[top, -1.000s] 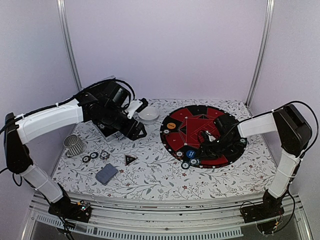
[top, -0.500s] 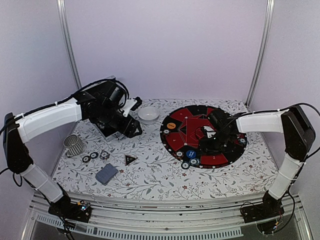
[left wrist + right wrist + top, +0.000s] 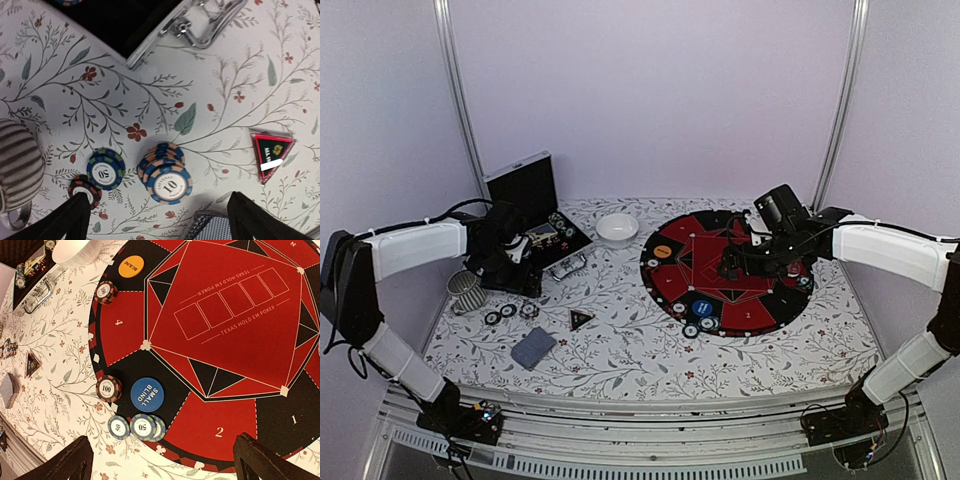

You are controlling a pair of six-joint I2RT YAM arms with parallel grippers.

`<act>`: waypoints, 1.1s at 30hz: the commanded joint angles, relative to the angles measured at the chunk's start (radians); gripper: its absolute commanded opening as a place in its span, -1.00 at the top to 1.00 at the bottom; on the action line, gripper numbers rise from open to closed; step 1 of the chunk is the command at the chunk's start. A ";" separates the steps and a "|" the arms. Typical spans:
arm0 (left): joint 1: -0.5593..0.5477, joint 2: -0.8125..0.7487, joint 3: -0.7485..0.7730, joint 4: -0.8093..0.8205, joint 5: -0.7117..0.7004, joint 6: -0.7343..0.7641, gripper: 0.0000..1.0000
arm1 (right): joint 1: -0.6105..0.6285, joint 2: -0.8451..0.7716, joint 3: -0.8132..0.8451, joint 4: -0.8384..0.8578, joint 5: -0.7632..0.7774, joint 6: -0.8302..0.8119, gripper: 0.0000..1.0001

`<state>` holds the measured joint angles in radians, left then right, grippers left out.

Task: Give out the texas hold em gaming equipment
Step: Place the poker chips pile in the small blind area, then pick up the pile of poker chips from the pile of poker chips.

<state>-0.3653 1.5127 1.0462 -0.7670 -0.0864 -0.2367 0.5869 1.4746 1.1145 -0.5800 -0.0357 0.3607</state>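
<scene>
Above the loose poker chips beside the striped cup hangs my left gripper [image 3: 513, 280], open and holding nothing. In the left wrist view a blue-and-orange stack of chips [image 3: 167, 175] lies between the spread fingers [image 3: 67, 220], with a teal chip [image 3: 105, 170] and a red-black chip [image 3: 85, 189] to its left. The grey-blue card deck [image 3: 215, 227] lies at the bottom edge. My right gripper [image 3: 732, 268] is open and empty over the round mat [image 3: 760, 310]. Below it lie the blue disc [image 3: 147, 394], the orange disc [image 3: 131, 266], two red-black chips [image 3: 109, 388] and three teal chips [image 3: 143, 426].
The open black case [image 3: 535, 215] stands at the back left, its handle [image 3: 205, 25] close to the left gripper. A white bowl [image 3: 617, 228] sits to the left of the mat. The striped cup [image 3: 468, 290] is at the far left. A black triangle marker [image 3: 581, 319] lies between chips and mat.
The left arm has drawn back from the case to above the chips by the cup, jaws wider. The right gripper has risen off the mat's near side and opened wide.
</scene>
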 commanded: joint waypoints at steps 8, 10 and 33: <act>0.048 0.116 -0.088 0.134 0.108 -0.006 -0.87 | -0.002 -0.001 -0.028 -0.028 0.030 -0.003 -1.00; 0.047 0.126 -0.098 0.142 0.124 -0.004 -0.75 | -0.001 0.001 -0.030 -0.029 0.030 -0.005 -0.99; 0.028 0.224 -0.113 0.165 0.113 0.024 0.42 | -0.001 0.024 -0.015 -0.025 0.010 -0.014 -0.99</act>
<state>-0.3248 1.6958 0.9375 -0.6136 0.0021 -0.2283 0.5869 1.4933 1.0954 -0.6048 -0.0280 0.3573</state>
